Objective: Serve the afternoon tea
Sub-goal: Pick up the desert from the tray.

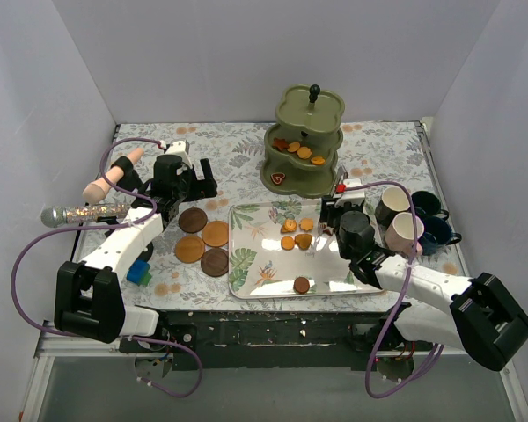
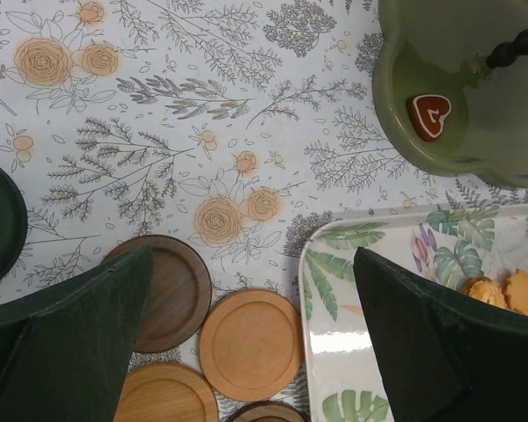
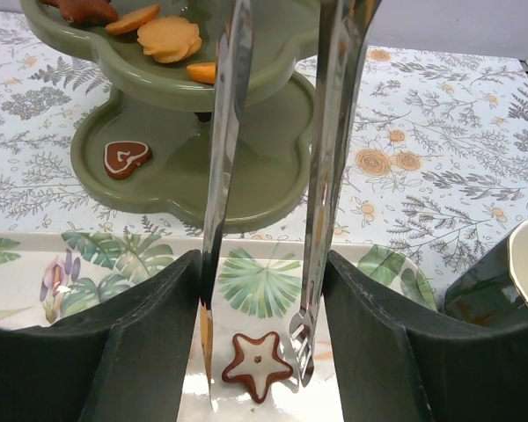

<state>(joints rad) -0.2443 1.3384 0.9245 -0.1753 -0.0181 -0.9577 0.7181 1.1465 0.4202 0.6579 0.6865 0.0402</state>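
My right gripper (image 3: 262, 264) is shut on metal tongs (image 3: 330, 176). The tong tips hang over the leaf-print tray (image 3: 35, 272), one on each side of a brown-and-white star biscuit (image 3: 259, 365), which lies flat. The olive-green tier stand (image 1: 306, 141) stands behind the tray and holds orange biscuits and a brown heart biscuit (image 3: 126, 158). Several biscuits (image 1: 297, 233) lie on the tray (image 1: 246, 264). My left gripper (image 2: 253, 255) is open and empty above the brown coasters (image 2: 249, 343), by the tray's left rim (image 2: 310, 290). Mugs (image 1: 414, 220) stand at the right.
A glittery microphone (image 1: 84, 214) and a pink object (image 1: 110, 176) lie at the far left. Small blue and green blocks (image 1: 139, 272) sit near the left arm. A mug rim (image 3: 524, 272) is close on the right of my right gripper. White walls enclose the table.
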